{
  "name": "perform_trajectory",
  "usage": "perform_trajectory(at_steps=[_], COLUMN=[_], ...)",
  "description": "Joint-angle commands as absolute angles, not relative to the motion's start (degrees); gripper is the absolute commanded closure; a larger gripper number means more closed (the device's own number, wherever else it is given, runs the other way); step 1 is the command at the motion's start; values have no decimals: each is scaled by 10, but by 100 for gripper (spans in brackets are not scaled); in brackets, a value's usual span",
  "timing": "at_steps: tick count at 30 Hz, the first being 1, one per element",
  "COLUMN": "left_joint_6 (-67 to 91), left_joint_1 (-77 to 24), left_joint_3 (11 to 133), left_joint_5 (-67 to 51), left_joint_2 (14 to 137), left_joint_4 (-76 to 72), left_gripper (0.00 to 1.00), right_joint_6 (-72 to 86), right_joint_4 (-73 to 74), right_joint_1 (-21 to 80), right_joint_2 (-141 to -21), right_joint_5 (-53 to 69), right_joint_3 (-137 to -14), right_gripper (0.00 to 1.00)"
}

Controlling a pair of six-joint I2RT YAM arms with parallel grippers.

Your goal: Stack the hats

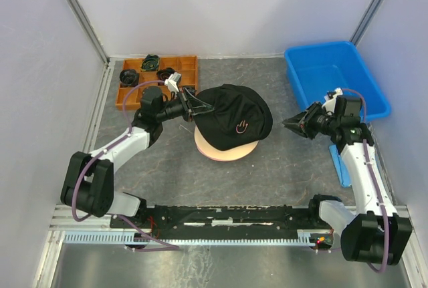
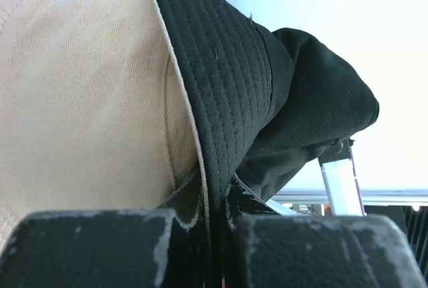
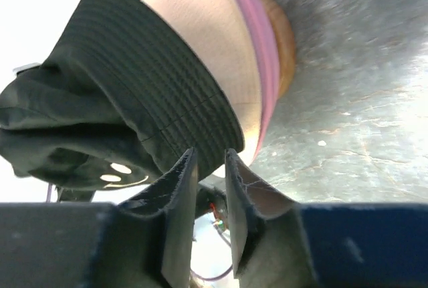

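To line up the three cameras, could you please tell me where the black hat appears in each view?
Top external: black hat at centre, its left brim in the left end effector.
Left wrist: black hat centre to right, brim running down to the bottom edge.
Right wrist: black hat upper left.
Shared landmark: the beige hat under it, seen in all three.

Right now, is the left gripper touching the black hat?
Touching. The left wrist view shows the left gripper shut on the brim of the black hat, with the fabric pinched between its fingers.
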State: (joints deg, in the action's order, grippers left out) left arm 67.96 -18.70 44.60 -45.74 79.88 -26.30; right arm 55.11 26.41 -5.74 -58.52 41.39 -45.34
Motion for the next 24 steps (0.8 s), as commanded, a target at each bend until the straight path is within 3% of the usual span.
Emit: perform_trajectory(at_steps=[1,2,3,9,17,24], left_joint_6=[694,695,695,712,715,716], left_joint_1=[-187,-187,-187,-186,-184,-177], left_joint_3=[434,434,434,428,430,427], left_joint_5=[-471,-472,-473,-478,-482,-481], left_joint_2=[807,808,810,818,818,810], left_joint_4=[-294,-298,-299,-331,-337,-335], left_gripper=[97,97,97,97,97,97], right_joint_6=[410,388,362,265,237,251], right_joint_4=[451,486,516,620,601,517], right_joint_1=[-65,-66,-65,-66,-65,-66], right_joint_2=[-568,-570,-571,-591,-616,-705], right_joint_5=[254,214,171,-6,-130,-142], right_joint_3=[-536,-554,-568,-609,-581,-575], right_gripper=[83,97,100,100,100,100])
